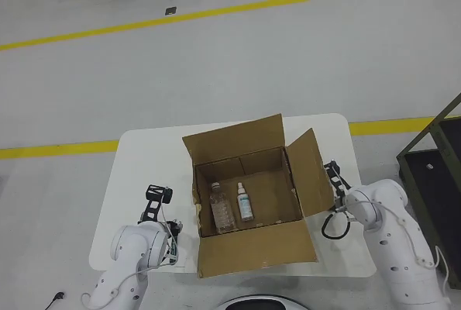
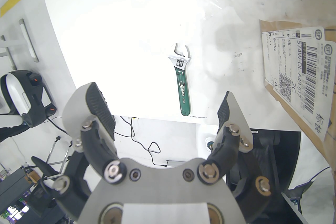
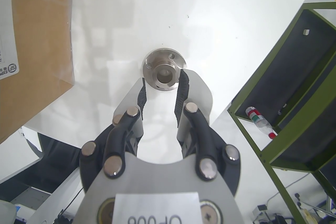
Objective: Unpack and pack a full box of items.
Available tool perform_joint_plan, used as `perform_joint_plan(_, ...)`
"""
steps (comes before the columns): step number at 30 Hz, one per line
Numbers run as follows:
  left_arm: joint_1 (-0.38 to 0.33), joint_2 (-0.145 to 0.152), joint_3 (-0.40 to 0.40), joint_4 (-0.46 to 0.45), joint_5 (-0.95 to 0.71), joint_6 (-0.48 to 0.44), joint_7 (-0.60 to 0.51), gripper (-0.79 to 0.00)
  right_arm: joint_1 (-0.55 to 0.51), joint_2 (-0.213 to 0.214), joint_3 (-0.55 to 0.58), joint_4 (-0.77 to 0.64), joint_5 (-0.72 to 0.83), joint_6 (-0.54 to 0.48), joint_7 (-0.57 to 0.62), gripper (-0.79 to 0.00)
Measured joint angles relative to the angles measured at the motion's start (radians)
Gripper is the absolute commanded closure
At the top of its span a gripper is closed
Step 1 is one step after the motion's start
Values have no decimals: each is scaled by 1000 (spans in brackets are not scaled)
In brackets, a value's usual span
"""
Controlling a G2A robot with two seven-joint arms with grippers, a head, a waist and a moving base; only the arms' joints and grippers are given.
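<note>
Cardboard box [image 1: 255,249] is set at mid-table w/ all flaps folded out, so the inside can be reached from above. Two items are seen in it, a clear bottle [image 1: 221,208] and a spray bottle [image 1: 245,201], laid flat side by side toward the box's left wall. Unpacking is judged part done.

The left gripper [image 2: 160,93] is spread wide open, nothing btw its pads, and is hung above a green-handled wrench [image 2: 181,83]. The wrench is laid flat on the white table [image 1: 149,163], left of the box and close to the table's near edge. Its handle is pointed toward the gripper, prob. so it can be taken across its narrow width.

The right gripper [image 3: 163,78] is part open above a metal flange [image 3: 164,62], pads not touching the rim. The flange appears seated on the table right of the box, hub up, apart from the cardboard. A hold across the round rim is judged steadiest, the hub being short. Whether the flange is being set down or picked up can't be told.
</note>
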Motion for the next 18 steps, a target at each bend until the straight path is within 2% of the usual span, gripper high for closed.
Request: perform_joint_plan(18,0,0,0,0,0,0,0,-785,55,-4,-62,109,-13,4,-38,-296)
